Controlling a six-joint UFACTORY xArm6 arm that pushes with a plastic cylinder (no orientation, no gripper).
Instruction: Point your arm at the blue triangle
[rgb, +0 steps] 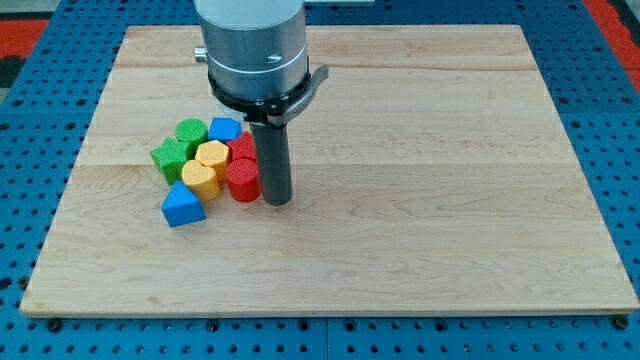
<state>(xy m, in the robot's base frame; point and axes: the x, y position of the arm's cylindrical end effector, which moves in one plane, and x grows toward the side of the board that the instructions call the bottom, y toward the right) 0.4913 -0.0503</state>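
The blue triangle (182, 206) lay on the wooden counter (420, 200) at the lower left corner of a tight cluster of blocks, in the left half of the view. Its upper right edge touched or nearly touched a yellow block (200, 178), a rounded, lobed piece. Just above that one sat a second yellow block (212, 155) of angular shape. To the left of the yellows stood a green block (169, 156) with a star-like outline, and above it another green block (191, 131), rounded. At the cluster's top right lay a second blue block (224, 129), its shape hard to make out. On the right side were two red pieces: a red cylinder (242, 181) low down, and another red block (244, 147) behind it, partly hidden.

I carried no gripper, so there was nothing to be open or closed and nothing held; my arm ended in a dark rod. My tip (277, 203) rested on the counter at the right edge of the cluster, just beside the red cylinder, touching it or very nearly. The red cylinder and the lower yellow block lay between my tip and the blue triangle, which sat to the view's left of the tip, at about the same height in the view. The counter sat on a blue perforated base (620, 150).
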